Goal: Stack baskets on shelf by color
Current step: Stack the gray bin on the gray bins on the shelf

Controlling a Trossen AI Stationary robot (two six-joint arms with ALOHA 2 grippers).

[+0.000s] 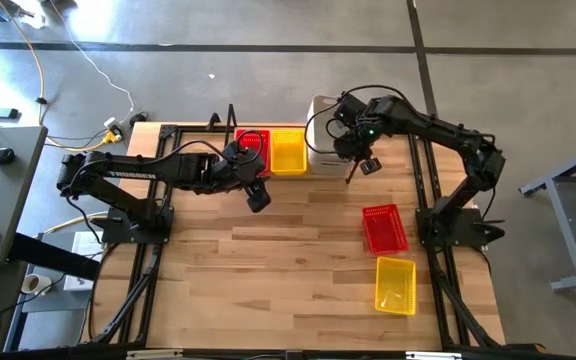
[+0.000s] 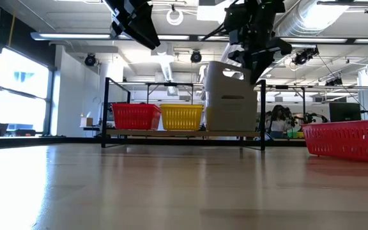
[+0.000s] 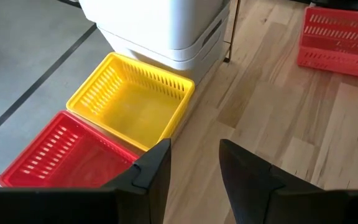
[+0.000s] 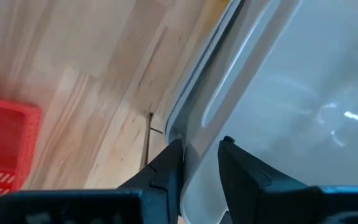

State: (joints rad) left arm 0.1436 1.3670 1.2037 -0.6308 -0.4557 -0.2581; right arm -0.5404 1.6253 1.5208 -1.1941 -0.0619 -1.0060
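Baskets (image 2: 231,96): grey-white stack beside yellow (image 2: 182,117), red (image 2: 135,116).

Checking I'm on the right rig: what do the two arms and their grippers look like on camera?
Both arms are dark, jointed, with black cables looped along them. The left arm carries pale lettering along its link; the right arm shows a small green light near its wrist. The left gripper and right gripper each have two dark, angular fingers.

A low black wire shelf (image 2: 184,133) at the table's far edge holds a red basket (image 2: 135,116), a yellow basket (image 2: 182,117) and a taller stack of grey-white baskets (image 2: 230,102) side by side. Another red basket (image 1: 384,228) and yellow basket (image 1: 395,284) lie on the table, apart.
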